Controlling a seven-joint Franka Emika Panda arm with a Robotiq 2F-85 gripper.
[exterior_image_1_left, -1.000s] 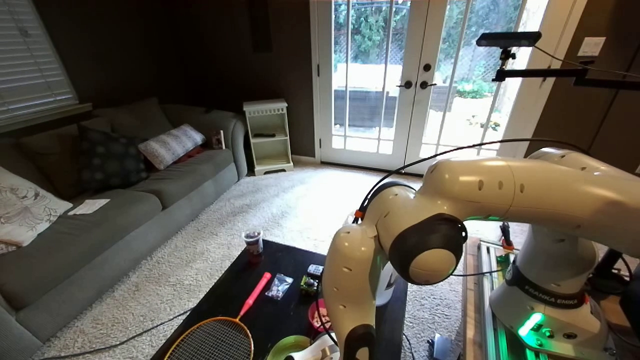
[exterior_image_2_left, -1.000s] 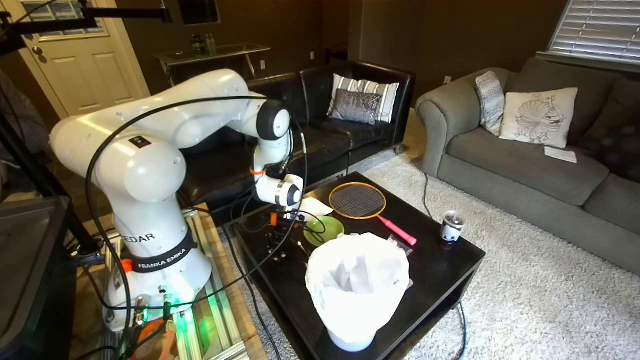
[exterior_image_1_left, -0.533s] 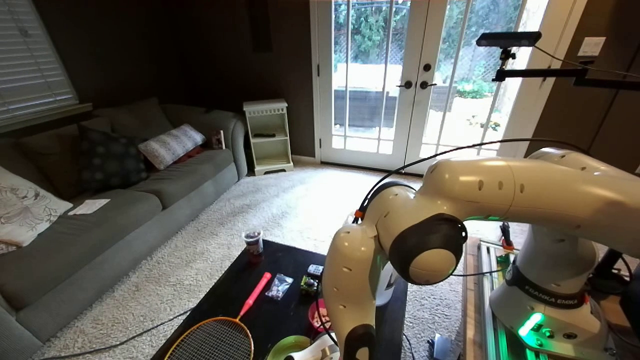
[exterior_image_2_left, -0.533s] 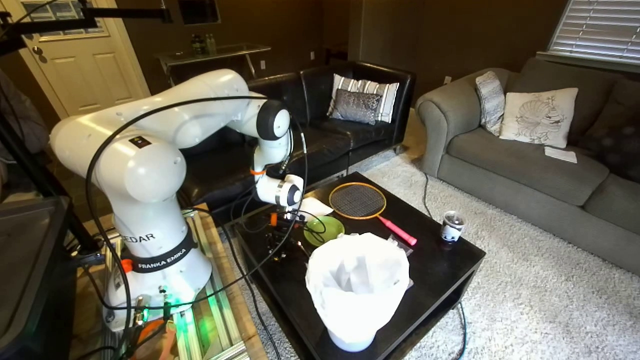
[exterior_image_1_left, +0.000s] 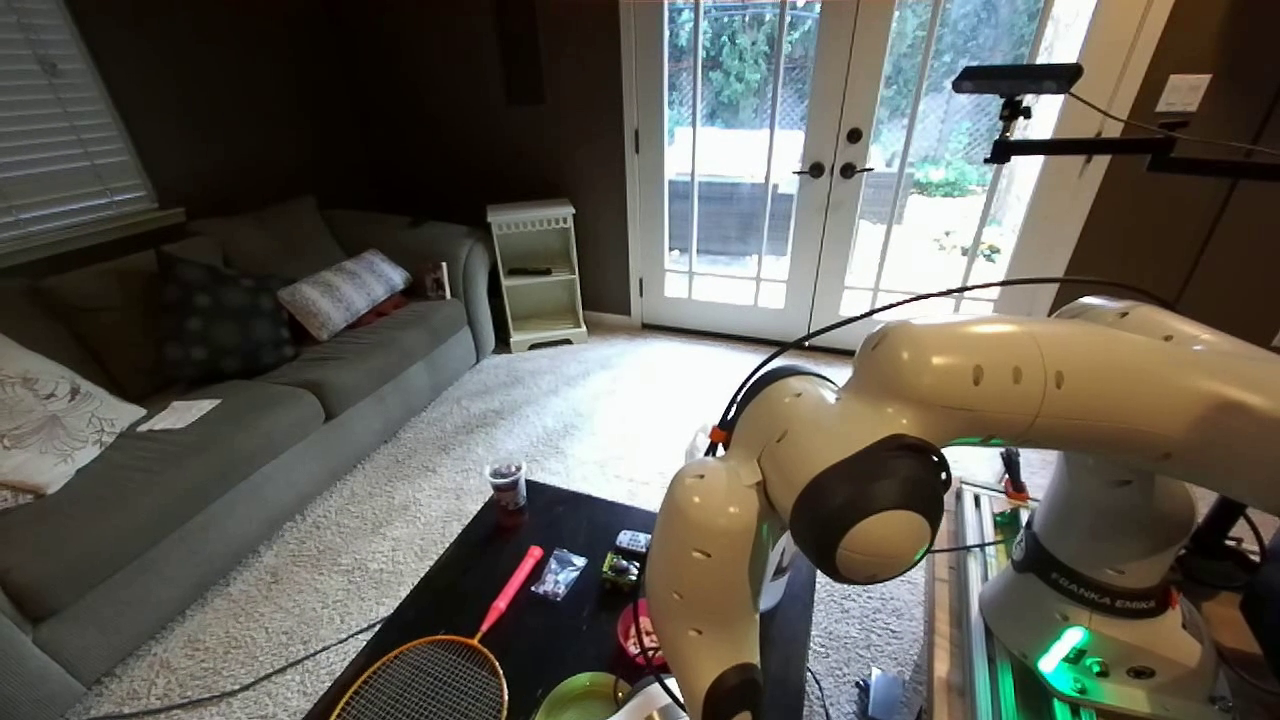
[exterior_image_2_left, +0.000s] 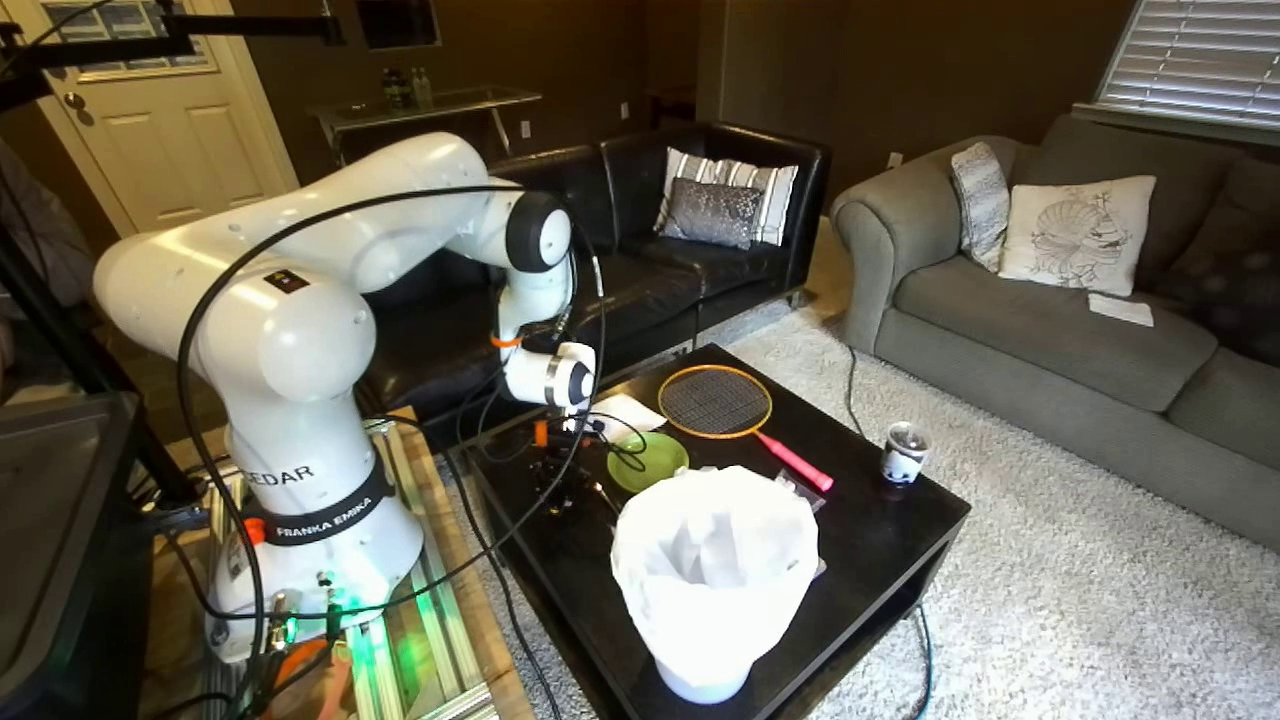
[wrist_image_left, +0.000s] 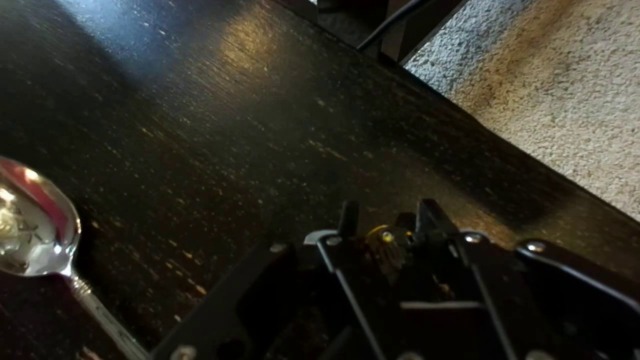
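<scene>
Silver-coloured, a spoon (wrist_image_left: 37, 232) is seen in the wrist view on the table (wrist_image_left: 215, 150), left of the gripper (wrist_image_left: 389, 214), whose fingers (wrist_image_left: 348, 220) are parted; whether the yellowish thing (wrist_image_left: 386, 246) between is pinched cannot be told.

1. Pincer (wrist_image_left: 387, 215): black, dotted with silvery screws; the amber patch (wrist_image_left: 386, 241) inside is too dark to identify.
2. Spoon (wrist_image_left: 37, 225): bright silver, its hollow streaked with red and pale gold.
3. Worktop (wrist_image_left: 215, 145): blackish brown, flecked with tan.
4. Racket (exterior_image_2_left: 728, 410): orange frame, dark gridded strings, pink handle.
5. Dish (exterior_image_2_left: 665, 470): plain light green.
6. Bowl (exterior_image_1_left: 626, 632): hot pink, around tan pieces (exterior_image_1_left: 645, 636).
7. Bin (exterior_image_2_left: 715, 610): plain white.
8. Arm (exterior_image_2_left: 410, 240): white, black joint caps, an orange band; green light (exterior_image_1_left: 1062, 648) at its base.
9. Fabric sofa (exterior_image_2_left: 1050, 340): grey; shell cushion (exterior_image_2_left: 1078, 235): off-white with a grey line drawing.
10. Leather sofa (exterior_image_2_left: 640, 290): black; striped cushion (exterior_image_2_left: 777, 200): white with darker bands; small cushion (exterior_image_2_left: 715, 210): mottled grey.
11. Carpet (wrist_image_left: 560, 105): cream, speckled.
</scene>
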